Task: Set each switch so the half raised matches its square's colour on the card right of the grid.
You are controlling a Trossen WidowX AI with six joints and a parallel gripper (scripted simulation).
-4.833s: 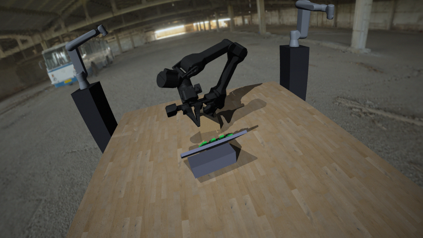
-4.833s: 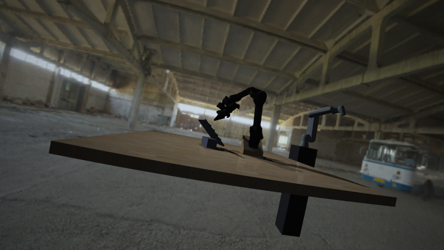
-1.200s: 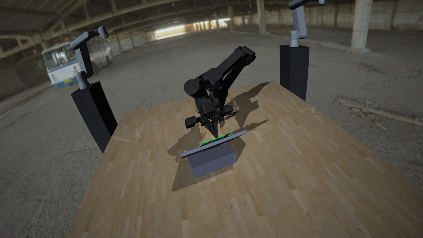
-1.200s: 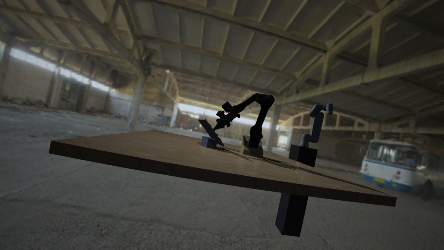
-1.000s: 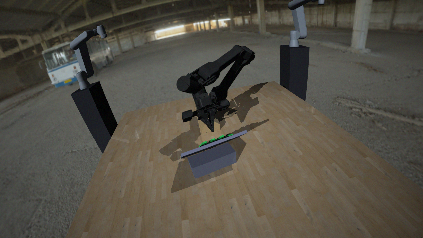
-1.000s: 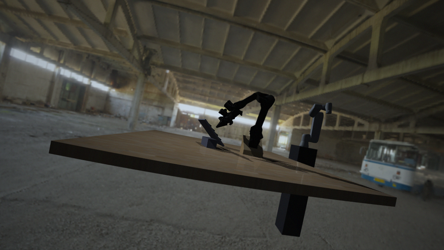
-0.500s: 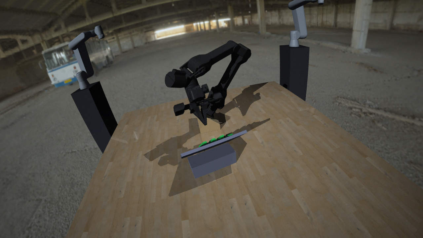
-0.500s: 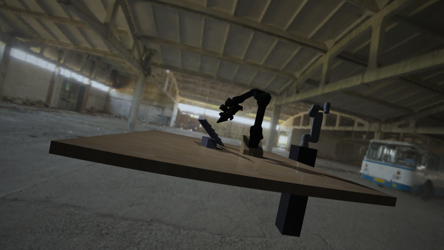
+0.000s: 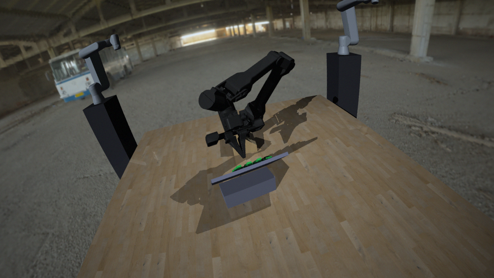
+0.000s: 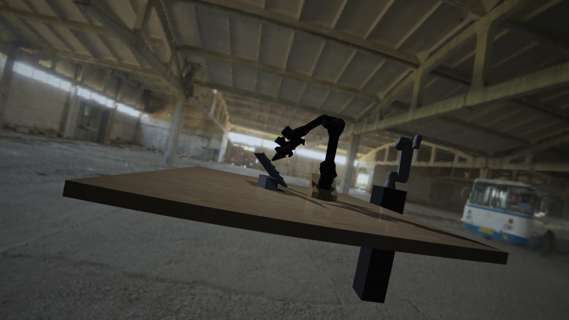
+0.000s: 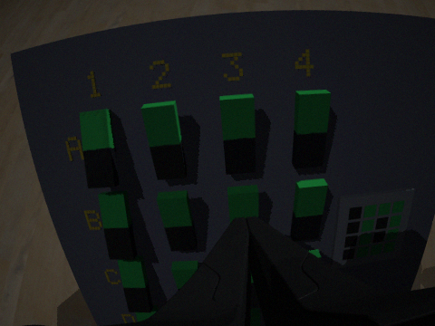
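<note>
Hovering | tool [image 11: 248, 225] closed, empty | apart from panel [image 11: 362, 97] | card [image 11: 375, 230] right

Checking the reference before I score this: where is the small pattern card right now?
In the wrist view the card sits on the panel at the right, beside the row B switch in column 4, just above the shut gripper.

Glossy wood-plank table [image 9: 310, 214]; matt grey panel [image 11: 362, 67].
</note>
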